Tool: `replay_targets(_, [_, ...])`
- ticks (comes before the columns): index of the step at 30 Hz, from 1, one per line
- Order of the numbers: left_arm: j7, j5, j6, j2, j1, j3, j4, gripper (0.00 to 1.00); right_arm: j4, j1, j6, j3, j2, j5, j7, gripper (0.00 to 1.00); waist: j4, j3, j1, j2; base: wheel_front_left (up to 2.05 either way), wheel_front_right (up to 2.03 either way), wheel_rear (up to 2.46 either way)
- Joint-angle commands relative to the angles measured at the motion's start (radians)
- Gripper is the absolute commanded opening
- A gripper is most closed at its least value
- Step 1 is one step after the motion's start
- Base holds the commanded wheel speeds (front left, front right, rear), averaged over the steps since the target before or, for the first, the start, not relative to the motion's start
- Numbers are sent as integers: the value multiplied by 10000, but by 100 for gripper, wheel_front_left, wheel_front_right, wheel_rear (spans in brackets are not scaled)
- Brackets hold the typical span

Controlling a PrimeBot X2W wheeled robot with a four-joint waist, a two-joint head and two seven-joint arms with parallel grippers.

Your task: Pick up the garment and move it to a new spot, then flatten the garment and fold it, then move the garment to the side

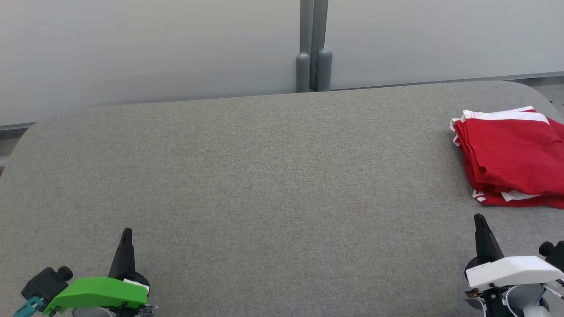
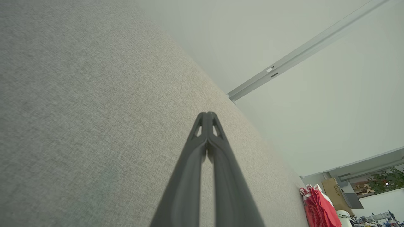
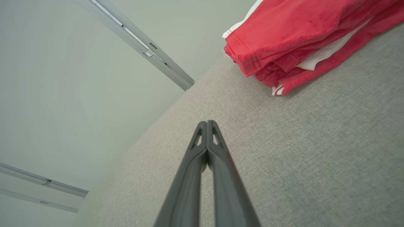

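Both sets of jaws were pressed fully shut w/ nothing held, left jaws and right jaws over the grey counter, tips pointing away from the robot. Red-and-white garment lay folded on the counter just ahead of the right jaws, slightly to their right, not touching; well apart from left jaws.

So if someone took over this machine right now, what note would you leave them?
Left gripper: jaws shut, empty, at the near left of the grey table.
Right gripper: jaws shut, empty, near right, just short of the red garment, not touching it.
Garment: folded, lying at the table's right side.
Done, it seems: folding and moving aside. Left: probably nothing.
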Motion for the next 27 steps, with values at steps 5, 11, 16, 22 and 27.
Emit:
replay_targets(5, [203,-715,-111,-62,-339,205,-126,0,-67,-312,2,25,-83,988,212,0,2,4,0,10,0,0,0])
replay_targets(11, [371,-1269,-138,-142,-416,333,-136,0,-47,-416,2,50,-93,1795,394,0,3,8,0,12,0,0,0])
replay_targets(16, [514,-1694,-174,-209,-470,440,-144,0,-32,-469,2,70,-100,2436,546,0,4,12,0,13,0,0,0])
replay_targets(22, [663,-2196,-204,-285,-536,566,-152,0,-13,-550,2,94,-107,3170,714,0,6,16,0,14,0,0,0])
replay_targets(27, [798,-2604,-230,-336,-593,654,-161,0,1,-612,2,113,-114,3744,844,0,7,19,0,15,0,0,0])
